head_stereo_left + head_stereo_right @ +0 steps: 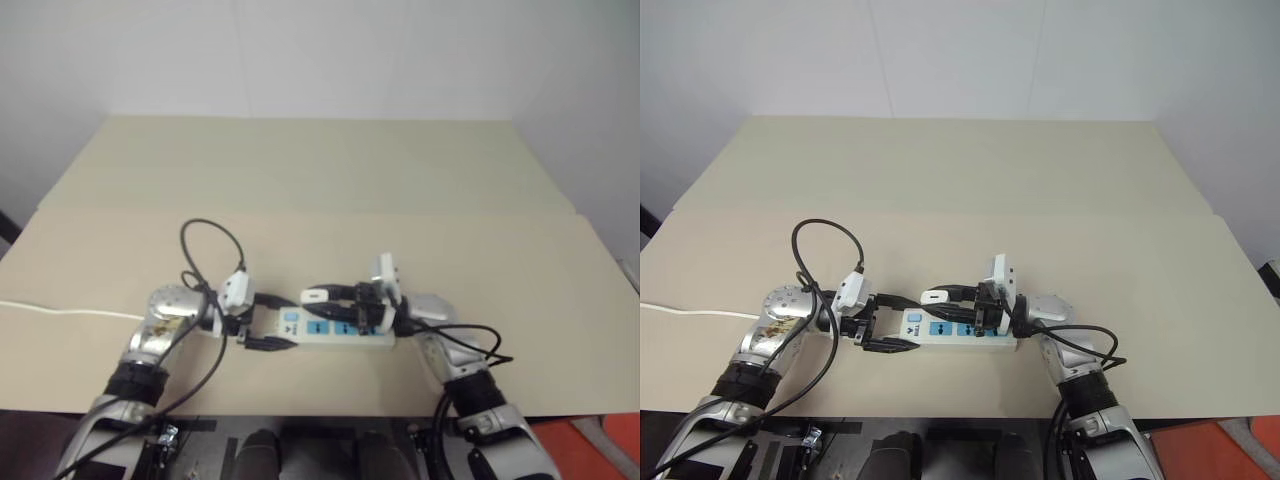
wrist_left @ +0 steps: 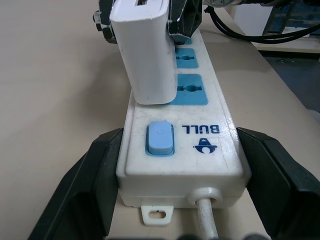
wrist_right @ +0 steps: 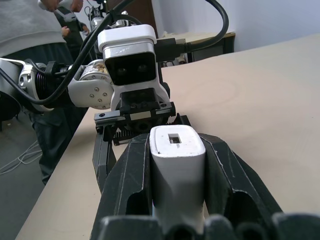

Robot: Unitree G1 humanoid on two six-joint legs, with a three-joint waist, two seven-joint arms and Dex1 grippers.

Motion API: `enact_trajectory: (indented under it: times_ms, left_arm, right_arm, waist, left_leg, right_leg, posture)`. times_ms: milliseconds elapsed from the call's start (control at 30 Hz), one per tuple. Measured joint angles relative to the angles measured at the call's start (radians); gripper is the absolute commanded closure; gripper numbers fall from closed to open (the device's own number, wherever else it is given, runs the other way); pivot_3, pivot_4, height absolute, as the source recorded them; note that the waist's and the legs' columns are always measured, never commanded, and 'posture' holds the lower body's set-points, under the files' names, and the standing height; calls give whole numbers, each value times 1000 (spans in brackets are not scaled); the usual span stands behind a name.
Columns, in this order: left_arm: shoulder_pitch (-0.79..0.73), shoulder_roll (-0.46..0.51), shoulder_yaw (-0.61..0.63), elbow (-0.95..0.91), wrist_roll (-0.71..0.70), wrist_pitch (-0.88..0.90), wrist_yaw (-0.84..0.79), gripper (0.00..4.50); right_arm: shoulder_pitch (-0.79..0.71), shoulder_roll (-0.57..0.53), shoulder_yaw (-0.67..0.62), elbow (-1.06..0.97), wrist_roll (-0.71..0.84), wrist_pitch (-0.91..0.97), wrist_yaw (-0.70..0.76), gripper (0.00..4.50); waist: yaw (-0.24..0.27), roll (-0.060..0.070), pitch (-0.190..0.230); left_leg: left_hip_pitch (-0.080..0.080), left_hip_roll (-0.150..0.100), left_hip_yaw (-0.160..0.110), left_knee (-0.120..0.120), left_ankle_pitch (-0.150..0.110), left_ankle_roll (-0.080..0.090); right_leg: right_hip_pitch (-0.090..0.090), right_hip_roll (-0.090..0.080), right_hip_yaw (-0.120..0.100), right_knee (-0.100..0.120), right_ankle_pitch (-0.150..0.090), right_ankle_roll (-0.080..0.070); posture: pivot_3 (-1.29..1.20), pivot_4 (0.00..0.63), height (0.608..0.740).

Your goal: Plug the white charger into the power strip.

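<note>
Two grippers: both clamped on objects.
left gripper: pinching power strip switch end.
right gripper: holding white charger, strip's 12 o'clock.

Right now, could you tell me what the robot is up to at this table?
It is plugging the white charger into the power strip, which lies on the tan table. The left gripper has its jaws clamped on the strip's switch end. The right gripper holds the charger between its jaws, just over the socket next to the switch. Whether the prongs are in yet cannot be seen.
</note>
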Motion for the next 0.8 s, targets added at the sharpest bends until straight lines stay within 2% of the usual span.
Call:
enact_trajectory:
  times_ms: [800]
  left_arm:
    - [0,-7,-13,0,1,0,23,1262]
  right_arm:
    - [-54,-58,7,109,1,-82,104,3377]
  waist:
    - [5,0,0]
  left_leg:
    - [5,0,0,0,0,0]
  right_leg:
    - [5,0,0,0,0,0]
  posture:
    - [0,150,740]
